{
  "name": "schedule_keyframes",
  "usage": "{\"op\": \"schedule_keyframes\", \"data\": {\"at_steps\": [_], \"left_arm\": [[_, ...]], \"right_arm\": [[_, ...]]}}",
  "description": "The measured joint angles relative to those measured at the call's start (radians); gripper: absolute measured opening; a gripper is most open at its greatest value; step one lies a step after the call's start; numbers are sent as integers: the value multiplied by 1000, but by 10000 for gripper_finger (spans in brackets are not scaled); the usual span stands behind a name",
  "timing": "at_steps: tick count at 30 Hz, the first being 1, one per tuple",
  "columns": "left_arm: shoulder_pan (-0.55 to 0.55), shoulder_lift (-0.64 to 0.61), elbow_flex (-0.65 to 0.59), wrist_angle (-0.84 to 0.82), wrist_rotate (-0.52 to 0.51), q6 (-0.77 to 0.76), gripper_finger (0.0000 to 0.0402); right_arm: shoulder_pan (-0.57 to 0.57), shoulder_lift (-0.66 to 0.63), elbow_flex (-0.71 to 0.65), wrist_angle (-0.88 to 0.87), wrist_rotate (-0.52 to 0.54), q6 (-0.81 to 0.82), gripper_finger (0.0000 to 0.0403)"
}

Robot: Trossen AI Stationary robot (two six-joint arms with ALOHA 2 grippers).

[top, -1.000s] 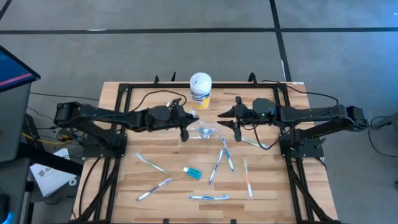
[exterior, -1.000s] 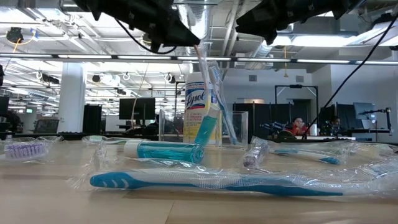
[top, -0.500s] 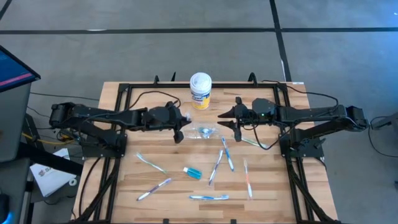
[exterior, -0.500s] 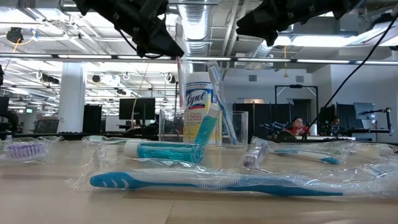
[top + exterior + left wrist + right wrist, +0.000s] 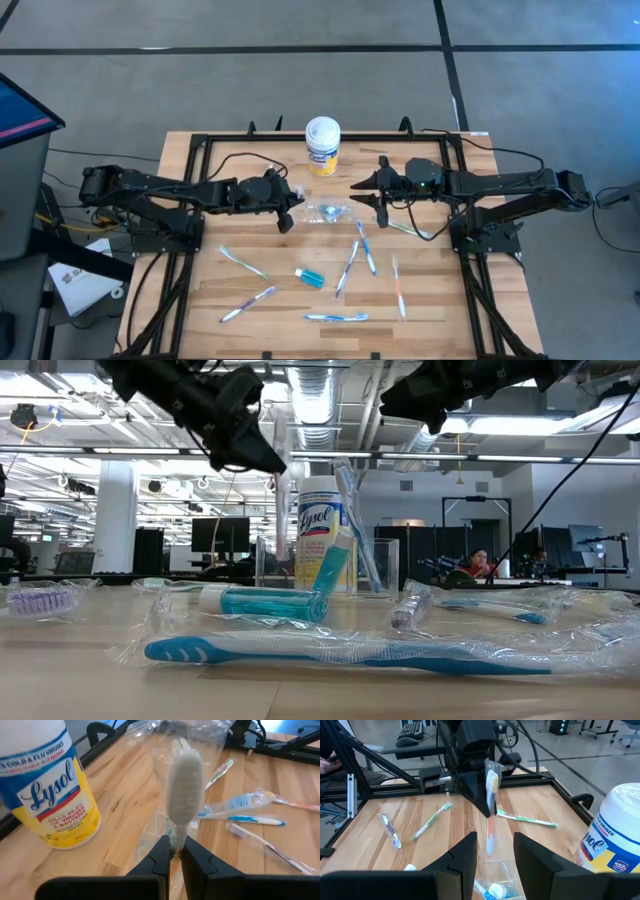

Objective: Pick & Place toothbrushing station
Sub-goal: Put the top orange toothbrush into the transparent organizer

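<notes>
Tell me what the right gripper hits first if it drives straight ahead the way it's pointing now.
Most likely the wrapped toothbrush hanging from the left gripper. Depth is uncertain.

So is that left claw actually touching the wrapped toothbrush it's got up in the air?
Touching. The left wrist view shows the left gripper with its two fingers shut on the wrapped toothbrush, pinching its handle, bristles upward.

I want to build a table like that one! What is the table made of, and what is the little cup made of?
The table looks like pale wood: plank seams and grain show, with a smooth, slightly shiny finish. The little cup looks like clear hard plastic, though glass can't be ruled out: you see the wood straight through its walls.
</notes>
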Motion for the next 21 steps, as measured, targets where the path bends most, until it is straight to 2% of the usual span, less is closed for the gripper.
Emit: {"op": "schedule_keyframes", "data": {"at_steps": [13, 21], "left_arm": [[0, 0, -208, 309, 2, -54, 18], [0, 0, -249, 368, 5, -74, 20]], "right_arm": [[0, 0, 0, 2, 0, -3, 118], [0, 0, 0, 8, 0, -3, 118]]}}
